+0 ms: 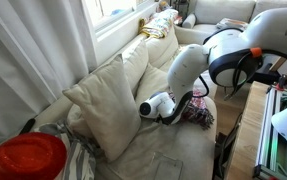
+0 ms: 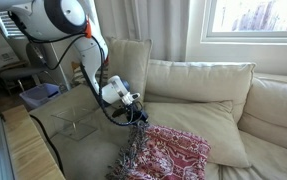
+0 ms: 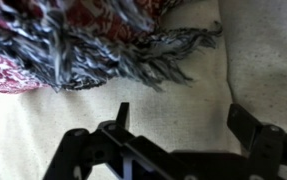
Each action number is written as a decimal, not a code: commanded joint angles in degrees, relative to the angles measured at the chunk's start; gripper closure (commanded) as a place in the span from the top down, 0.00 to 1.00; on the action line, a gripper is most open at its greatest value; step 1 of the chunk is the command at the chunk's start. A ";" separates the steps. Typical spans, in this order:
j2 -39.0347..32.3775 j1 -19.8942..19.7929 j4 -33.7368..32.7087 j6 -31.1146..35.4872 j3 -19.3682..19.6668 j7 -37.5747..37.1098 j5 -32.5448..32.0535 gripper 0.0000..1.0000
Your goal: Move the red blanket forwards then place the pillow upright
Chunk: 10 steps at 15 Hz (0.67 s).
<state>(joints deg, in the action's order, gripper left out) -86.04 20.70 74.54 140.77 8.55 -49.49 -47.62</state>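
The red patterned blanket (image 2: 168,152) with a dark fringed edge lies on the beige couch seat. It also shows in an exterior view (image 1: 197,110) and across the top of the wrist view (image 3: 43,30). My gripper (image 2: 135,104) hovers at the blanket's fringe, open and empty. In the wrist view its fingers (image 3: 178,118) spread over bare cushion just below the fringe. A cream pillow (image 1: 108,100) leans against the couch back; it also appears in an exterior view (image 2: 128,65).
The couch back cushions (image 2: 198,80) run under a window. A red round object (image 1: 25,158) sits in the foreground. A metal frame and wooden floor (image 1: 245,140) border the couch front.
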 commanded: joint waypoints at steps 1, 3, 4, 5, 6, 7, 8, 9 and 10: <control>0.01 -0.33 1.40 -0.37 -0.78 3.73 1.58 1.00; 0.02 -0.61 1.96 0.47 -1.20 5.33 2.10 1.00; 0.02 -0.61 2.20 0.86 -1.22 5.65 2.27 1.00; 0.02 -0.42 2.38 1.15 -1.02 5.69 2.30 1.00; 0.02 -0.14 2.51 1.06 -0.76 4.94 2.57 1.00; 0.02 0.03 2.65 1.21 -0.52 4.25 2.67 0.86; 0.02 0.43 2.75 0.86 -0.11 3.14 2.84 0.74; 0.03 0.52 2.88 0.87 0.04 3.00 2.91 0.66; 0.05 0.70 3.03 0.82 0.29 2.58 2.99 0.57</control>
<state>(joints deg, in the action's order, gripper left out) -85.99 20.63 76.46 140.65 7.80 -45.96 -46.16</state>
